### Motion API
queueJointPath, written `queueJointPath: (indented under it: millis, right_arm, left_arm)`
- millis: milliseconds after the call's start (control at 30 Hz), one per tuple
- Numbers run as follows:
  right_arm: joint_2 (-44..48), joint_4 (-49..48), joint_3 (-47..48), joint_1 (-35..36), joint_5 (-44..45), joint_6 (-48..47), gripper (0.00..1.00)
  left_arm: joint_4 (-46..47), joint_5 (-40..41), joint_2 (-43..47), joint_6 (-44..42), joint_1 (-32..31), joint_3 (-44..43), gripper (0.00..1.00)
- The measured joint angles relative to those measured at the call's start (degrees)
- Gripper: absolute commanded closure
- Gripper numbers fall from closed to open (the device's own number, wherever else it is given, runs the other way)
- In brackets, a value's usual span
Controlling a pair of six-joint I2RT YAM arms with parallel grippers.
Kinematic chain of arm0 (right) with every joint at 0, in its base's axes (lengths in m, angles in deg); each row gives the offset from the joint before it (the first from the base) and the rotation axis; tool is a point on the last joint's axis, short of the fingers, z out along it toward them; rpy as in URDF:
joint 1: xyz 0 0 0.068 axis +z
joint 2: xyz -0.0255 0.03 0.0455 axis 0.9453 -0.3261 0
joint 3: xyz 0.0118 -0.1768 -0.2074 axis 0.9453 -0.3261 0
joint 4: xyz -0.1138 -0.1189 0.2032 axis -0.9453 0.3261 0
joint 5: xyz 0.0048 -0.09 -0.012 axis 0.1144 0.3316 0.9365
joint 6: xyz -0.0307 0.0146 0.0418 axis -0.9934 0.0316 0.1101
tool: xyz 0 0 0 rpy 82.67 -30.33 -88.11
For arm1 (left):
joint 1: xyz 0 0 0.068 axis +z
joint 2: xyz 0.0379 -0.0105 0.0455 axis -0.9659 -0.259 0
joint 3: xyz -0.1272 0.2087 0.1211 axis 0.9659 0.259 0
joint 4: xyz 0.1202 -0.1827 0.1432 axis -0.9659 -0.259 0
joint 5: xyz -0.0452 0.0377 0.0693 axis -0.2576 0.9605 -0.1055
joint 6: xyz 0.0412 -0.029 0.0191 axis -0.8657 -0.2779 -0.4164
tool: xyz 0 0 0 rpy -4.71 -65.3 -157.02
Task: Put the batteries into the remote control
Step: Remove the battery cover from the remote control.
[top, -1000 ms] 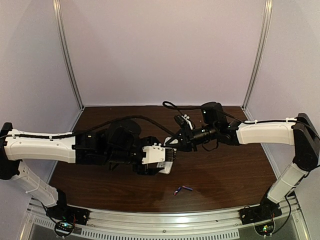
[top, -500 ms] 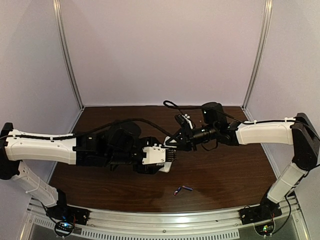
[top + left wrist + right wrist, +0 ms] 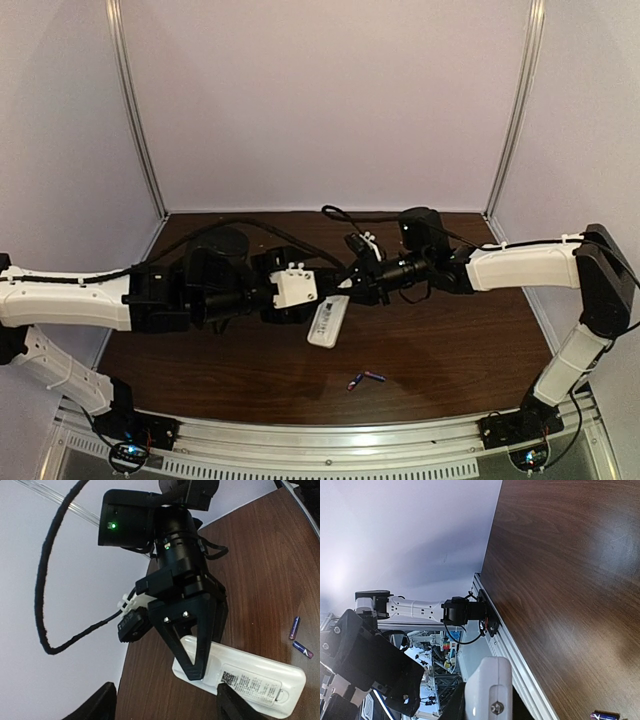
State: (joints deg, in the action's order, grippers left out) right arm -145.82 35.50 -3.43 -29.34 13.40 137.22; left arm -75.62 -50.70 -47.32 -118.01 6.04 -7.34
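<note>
Left claw point(image 3: 318, 296) drawn back leftward, remote control point(image 3: 328, 322) now exposed (earlier hidden beneath it)

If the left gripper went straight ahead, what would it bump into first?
Most likely the remote control, near the end pinched by the right gripper; depth is hard to judge.

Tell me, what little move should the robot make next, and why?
Probably close the open left claw on the free end of the remote control. The right claw pinches only one end, the remote's back looks closed, and both batteries lie on the table, untouched. A second grip should steady it for opening.
</note>
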Motion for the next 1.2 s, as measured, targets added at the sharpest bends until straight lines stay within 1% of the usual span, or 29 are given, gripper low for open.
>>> queueJointPath:
  millis: [100, 267, 467, 667, 1200]
  right_arm:
    - [0.0, 0.0, 0.0, -0.3, 0.0, 0.3, 1.0]
    - [0.0, 0.4, 0.0, -0.4, 0.0, 0.3, 1.0]
    - [0.0, 0.6, 0.0, -0.4, -0.1, 0.2, 1.0]
    - [0.0, 1.2, 0.0, -0.3, -0.4, 0.1, 1.0]
    - [0.0, 1.9, 0.0, -0.1, -0.3, -1.0, 1.0]
  left_arm:
    - [-0.2, -1.0, 0.6, -0.2, 0.0, 0.2, 0.27]
    - [-5.0, -6.7, 0.8, -0.2, 0.0, 0.2, 0.26]
    - [-10.2, -11.2, -2.6, -0.1, 0.0, -1.4, 0.26]
    - [-11.8, -11.8, -4.3, -0.2, 0.0, -1.9, 0.28]
    - [-11.8, -10.9, -5.6, -0.2, 0.0, -2.4, 0.29]
